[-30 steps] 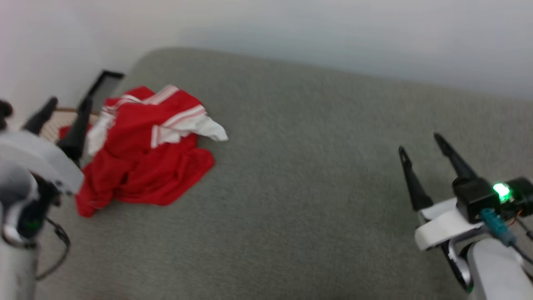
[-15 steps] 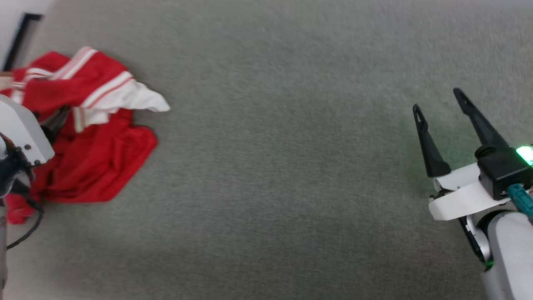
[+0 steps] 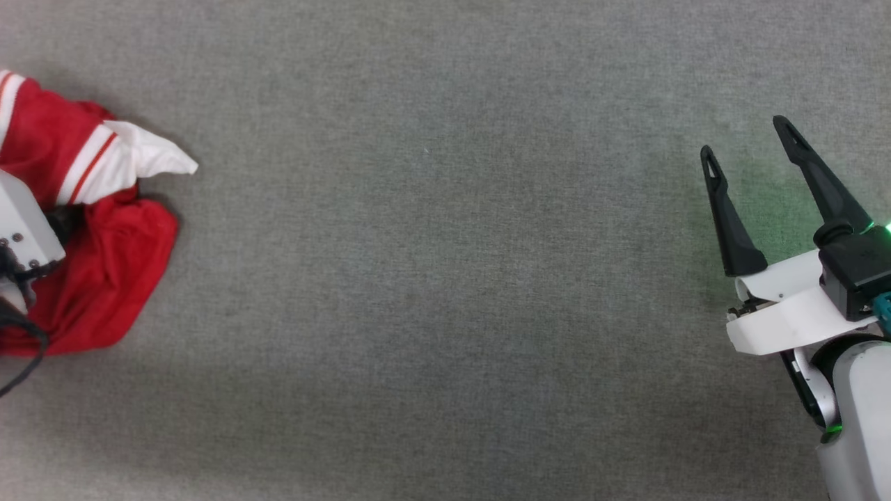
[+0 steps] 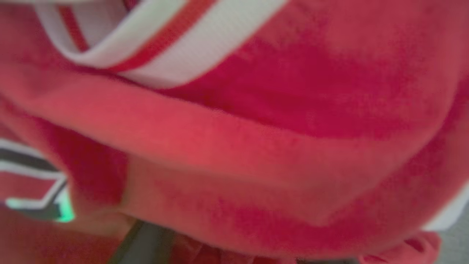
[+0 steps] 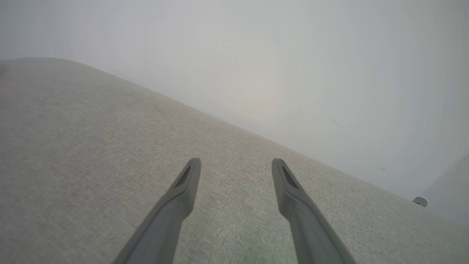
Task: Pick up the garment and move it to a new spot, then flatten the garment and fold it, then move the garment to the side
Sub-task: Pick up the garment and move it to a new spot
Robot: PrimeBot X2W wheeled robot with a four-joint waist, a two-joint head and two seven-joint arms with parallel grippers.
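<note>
The garment (image 3: 104, 257), a crumpled red jersey with a white sleeve (image 3: 150, 156) and striped trim, lies at the left edge of the head view on the grey fabric surface (image 3: 445, 278). My left gripper's white housing (image 3: 21, 229) sits on top of the heap, its fingers hidden in the cloth. In the left wrist view the garment (image 4: 256, 154) is pressed close, with black white-edged lettering (image 4: 29, 183) at the left and one dark finger (image 4: 144, 244) low down, the jaws set wide in the folds. My right gripper (image 3: 745, 136) stands open and empty far to the right, also seen as the right gripper (image 5: 236, 161).
The grey surface stretches wide between the garment and the right gripper. In the right wrist view a pale wall (image 5: 293, 55) rises behind the surface's far edge, and a small pale fitting (image 5: 419, 201) shows at the right.
The head camera has tilted down, so the whole picture has shifted and the garment now sits at the left edge. My left gripper has gone down into the garment. The right gripper stays open.
</note>
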